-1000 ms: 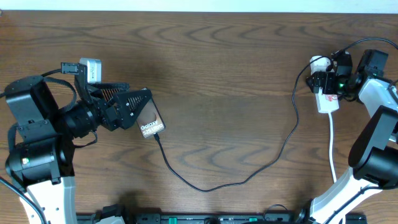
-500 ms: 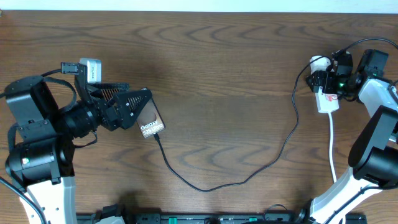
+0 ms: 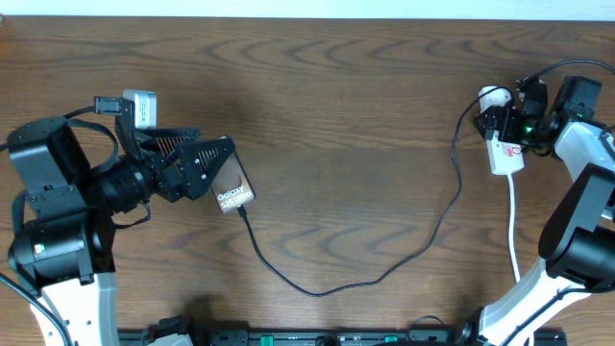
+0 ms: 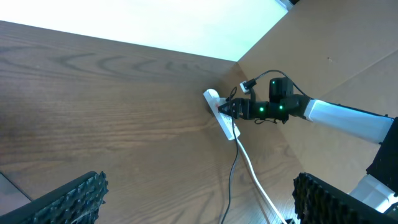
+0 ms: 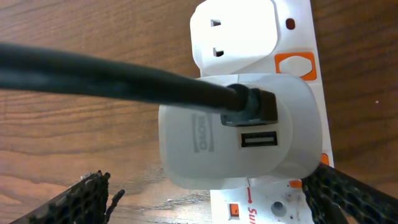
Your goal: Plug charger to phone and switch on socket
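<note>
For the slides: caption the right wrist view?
Right gripper hovers open over the socket strip, where a white adapter carries the black charger cable.

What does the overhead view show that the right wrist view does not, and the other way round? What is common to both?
Only the overhead view shows the phone at the left, with the charger cable reaching its lower edge. Only the right wrist view shows the free USB port on the white adapter and an orange-framed button on the socket. Both show the socket, the charger cable and the wooden table.
</note>
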Robot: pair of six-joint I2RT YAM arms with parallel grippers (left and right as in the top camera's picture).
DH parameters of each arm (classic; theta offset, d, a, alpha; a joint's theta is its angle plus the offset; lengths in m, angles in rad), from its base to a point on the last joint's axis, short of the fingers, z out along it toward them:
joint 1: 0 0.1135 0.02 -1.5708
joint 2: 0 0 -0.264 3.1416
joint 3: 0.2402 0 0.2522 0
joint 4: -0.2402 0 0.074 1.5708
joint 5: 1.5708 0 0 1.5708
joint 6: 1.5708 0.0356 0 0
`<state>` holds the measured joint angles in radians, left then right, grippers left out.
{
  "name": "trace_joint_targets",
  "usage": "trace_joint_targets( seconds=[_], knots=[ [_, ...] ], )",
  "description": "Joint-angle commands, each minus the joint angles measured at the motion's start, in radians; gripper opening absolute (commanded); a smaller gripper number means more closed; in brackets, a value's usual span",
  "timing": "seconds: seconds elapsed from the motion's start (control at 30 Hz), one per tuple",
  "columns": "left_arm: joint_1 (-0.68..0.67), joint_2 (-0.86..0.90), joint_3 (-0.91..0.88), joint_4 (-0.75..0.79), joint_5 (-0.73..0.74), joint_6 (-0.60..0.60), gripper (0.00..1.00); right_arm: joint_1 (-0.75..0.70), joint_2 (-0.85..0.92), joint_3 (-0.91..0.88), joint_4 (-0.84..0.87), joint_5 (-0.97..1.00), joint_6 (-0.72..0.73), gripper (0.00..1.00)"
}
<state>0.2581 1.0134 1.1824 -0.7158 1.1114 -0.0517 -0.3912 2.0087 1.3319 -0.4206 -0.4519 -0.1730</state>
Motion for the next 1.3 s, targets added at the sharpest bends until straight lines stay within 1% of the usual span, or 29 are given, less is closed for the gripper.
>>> trace_joint_targets(
  seconds=[0.0, 0.33, 0.57, 1.0, 1.13, 1.27],
  knots=[
    [-0.002, -0.002, 0.000, -0.005, -0.006, 0.007, 0.98, 0.026, -0.010, -0.019, -0.005, -0.082, 0.031, 0.95],
    [-0.002, -0.002, 0.000, -0.014, -0.006, 0.007, 0.98, 0.032, -0.006, -0.027, -0.012, -0.090, 0.039, 0.93],
    [-0.002, -0.002, 0.000, -0.017, -0.006, 0.011, 0.98, 0.030, -0.006, -0.065, 0.025, -0.101, 0.045, 0.93],
    [-0.002, -0.002, 0.000, -0.017, -0.006, 0.011, 0.98, 0.026, -0.006, -0.065, 0.053, -0.100, 0.045, 0.94],
    [-0.002, -0.002, 0.000, -0.017, -0.006, 0.011, 0.98, 0.024, -0.006, -0.065, 0.064, -0.065, 0.045, 0.94],
    [-0.002, -0.002, 0.000, -0.017, -0.006, 0.011, 0.98, 0.022, -0.006, -0.056, 0.081, 0.020, 0.045, 0.95]
  ],
)
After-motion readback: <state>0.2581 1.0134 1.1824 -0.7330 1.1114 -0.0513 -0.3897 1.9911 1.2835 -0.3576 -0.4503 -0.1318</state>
